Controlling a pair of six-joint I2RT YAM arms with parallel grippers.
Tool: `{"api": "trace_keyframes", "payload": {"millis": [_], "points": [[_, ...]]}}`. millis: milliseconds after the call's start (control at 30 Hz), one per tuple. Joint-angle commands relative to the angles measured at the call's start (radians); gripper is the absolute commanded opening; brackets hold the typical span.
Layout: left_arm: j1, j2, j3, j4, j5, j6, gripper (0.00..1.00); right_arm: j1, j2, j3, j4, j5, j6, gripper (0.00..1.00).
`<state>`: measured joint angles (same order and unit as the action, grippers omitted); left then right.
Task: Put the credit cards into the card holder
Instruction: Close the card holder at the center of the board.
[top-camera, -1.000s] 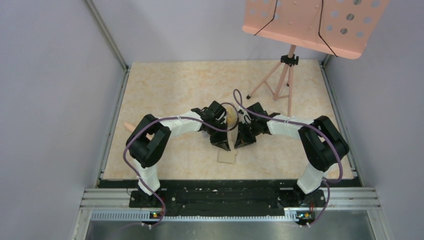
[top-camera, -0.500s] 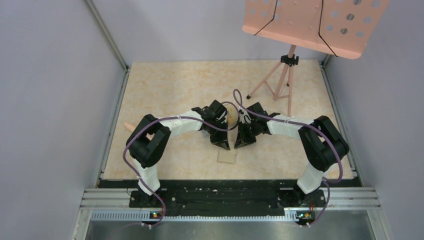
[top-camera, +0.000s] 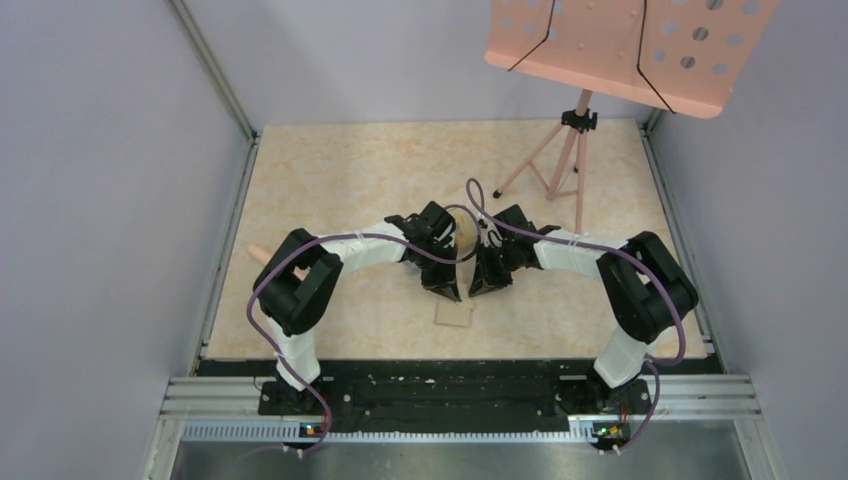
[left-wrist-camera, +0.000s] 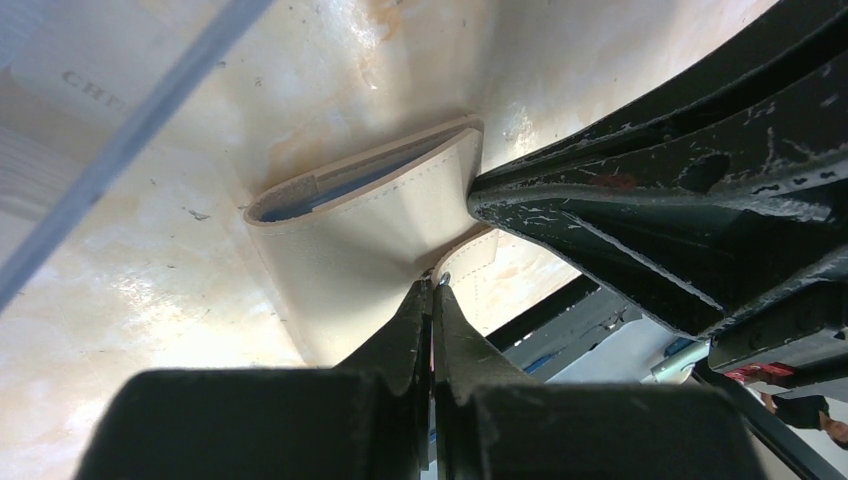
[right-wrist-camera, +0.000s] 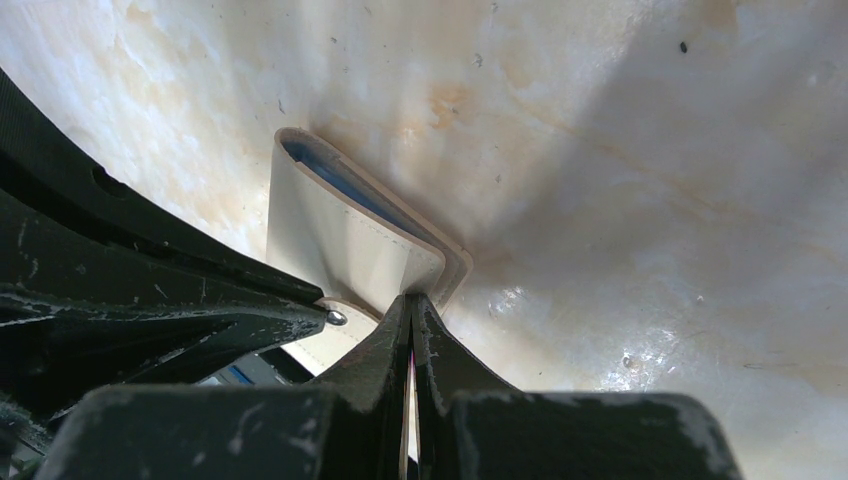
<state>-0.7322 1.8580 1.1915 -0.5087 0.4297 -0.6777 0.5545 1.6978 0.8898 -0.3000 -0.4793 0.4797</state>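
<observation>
Holding steady, nothing moved this past second, so no card going in yet | clear plastic box (top-camera: 453, 314) behind the card holder, contents unreadable | black left gripper (left-wrist-camera: 432, 292) and black right gripper (right-wrist-camera: 411, 302), fingers together, each pinching the tan folding card holder (left-wrist-camera: 370, 230) mid-table between them | blue lining shows, no credit cards visible inside | pink perforated music stand (top-camera: 620, 50) at the back

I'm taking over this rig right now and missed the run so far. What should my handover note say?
Left gripper: shut, pinching the card holder by its snap strap.
Right gripper: shut on the card holder's corner, close beside the left.
Card holder: between both grippers, slightly agape, blue lining showing.
Credit cards: none visible in any view; whether any are already inside cannot be told.
Left to do: locate the cards and slide them in.
</observation>
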Motion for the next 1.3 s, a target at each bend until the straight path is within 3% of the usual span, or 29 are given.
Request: {"api": "trace_keyframes", "payload": {"millis": [0,767,1267], "points": [[-0.009,-0.003,-0.002,0.0,0.014,0.009,0.0,0.018,0.005,0.002,-0.004,-0.001,-0.012,0.0],[-0.013,-0.068,0.013,0.018,-0.06,0.017,0.0,0.022,0.0,-0.006,-0.004,0.001,-0.014,0.0],[-0.013,-0.024,0.003,-0.003,-0.06,0.022,0.0,0.024,-0.009,-0.006,0.002,-0.011,-0.022,0.0]]}}
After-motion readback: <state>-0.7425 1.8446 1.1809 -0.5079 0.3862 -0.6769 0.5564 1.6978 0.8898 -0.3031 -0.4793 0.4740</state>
